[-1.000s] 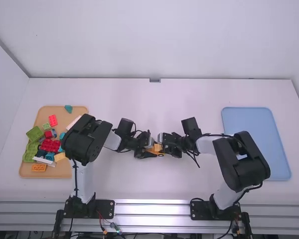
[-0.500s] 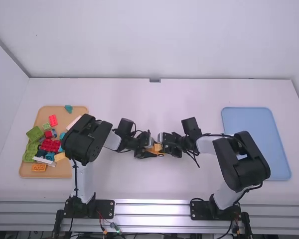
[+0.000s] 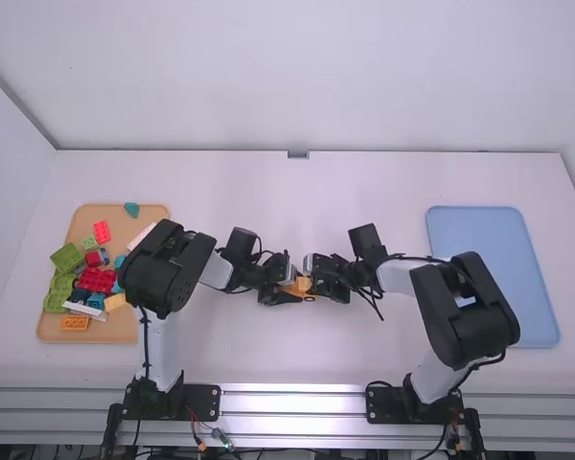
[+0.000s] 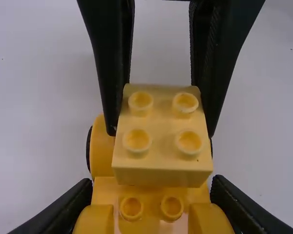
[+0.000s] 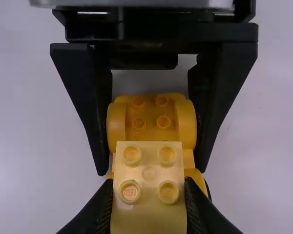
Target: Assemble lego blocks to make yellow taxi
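Observation:
Near the table's middle, my left gripper (image 3: 286, 287) and my right gripper (image 3: 318, 275) face each other, the orange-yellow car (image 3: 308, 295) between them. In the left wrist view, my left gripper (image 4: 150, 197) is shut on the car's sides (image 4: 102, 152). A pale yellow four-stud block (image 4: 162, 127) lies over the car, studs up, held from both sides by the other gripper. The right wrist view has my right gripper (image 5: 149, 192) shut on that block (image 5: 149, 168), partly covering the car (image 5: 151, 117). Whether the block is fully seated, I cannot tell.
On the left, a tan tray (image 3: 158, 218) holds several loose bricks, among them a red one (image 3: 98, 280), a green one (image 3: 67, 258) and an orange one (image 3: 75, 323). A blue tray (image 3: 474, 225) lies at the right, partly behind the right arm.

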Robot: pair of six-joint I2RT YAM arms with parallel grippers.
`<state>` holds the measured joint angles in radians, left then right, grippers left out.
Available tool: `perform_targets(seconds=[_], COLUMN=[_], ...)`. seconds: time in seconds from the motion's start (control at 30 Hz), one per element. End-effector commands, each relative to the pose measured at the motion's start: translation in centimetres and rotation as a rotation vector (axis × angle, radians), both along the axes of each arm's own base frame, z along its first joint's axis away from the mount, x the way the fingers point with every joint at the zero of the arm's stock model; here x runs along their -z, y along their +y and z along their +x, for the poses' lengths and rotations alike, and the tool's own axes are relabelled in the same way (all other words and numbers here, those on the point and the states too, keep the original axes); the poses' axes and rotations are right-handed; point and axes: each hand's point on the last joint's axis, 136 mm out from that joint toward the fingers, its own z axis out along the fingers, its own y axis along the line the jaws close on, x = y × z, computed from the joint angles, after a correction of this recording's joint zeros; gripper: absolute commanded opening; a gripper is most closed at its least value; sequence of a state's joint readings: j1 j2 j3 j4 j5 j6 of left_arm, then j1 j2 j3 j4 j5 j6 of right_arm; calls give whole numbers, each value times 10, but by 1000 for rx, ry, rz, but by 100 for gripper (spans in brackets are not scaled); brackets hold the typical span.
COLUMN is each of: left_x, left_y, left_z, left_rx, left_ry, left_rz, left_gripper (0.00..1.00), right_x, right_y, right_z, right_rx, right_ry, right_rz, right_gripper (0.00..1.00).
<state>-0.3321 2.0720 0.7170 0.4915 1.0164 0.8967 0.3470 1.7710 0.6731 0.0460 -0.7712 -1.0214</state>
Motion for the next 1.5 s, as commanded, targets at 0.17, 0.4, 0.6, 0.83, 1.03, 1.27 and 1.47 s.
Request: perform_targets(seconds=[0.17, 0.4, 0.6, 0.83, 1.03, 1.27, 1.47], left_x=[13, 14, 14, 14, 14, 14, 14], left_y=[4, 4, 4, 4, 4, 4, 4], left_z=[-8, -9, -9, -9, -9, -9, -9], left_rx=[-20, -20, -21, -20, -20, -20, -21], left_ry=[46, 47, 48, 49, 50, 50, 49], left_rz=[44, 45, 45, 46, 46, 46, 46], left_gripper=[52, 52, 52, 52, 52, 52, 53], right_x=[0, 1, 1, 2, 1, -6, -42], right_y=[-10, -5, -4, -4, -4, 1, 1], right_z=[14, 9, 7, 6, 7, 10, 10], right_rx=[44, 21, 1, -1, 0, -12, -54], right_ry=[-8, -15, -28, -25, -32, -43, -48], right_rz=[-6, -8, -10, -10, -7, 25, 160], right_gripper=[16, 19, 27, 39, 49, 52, 57])
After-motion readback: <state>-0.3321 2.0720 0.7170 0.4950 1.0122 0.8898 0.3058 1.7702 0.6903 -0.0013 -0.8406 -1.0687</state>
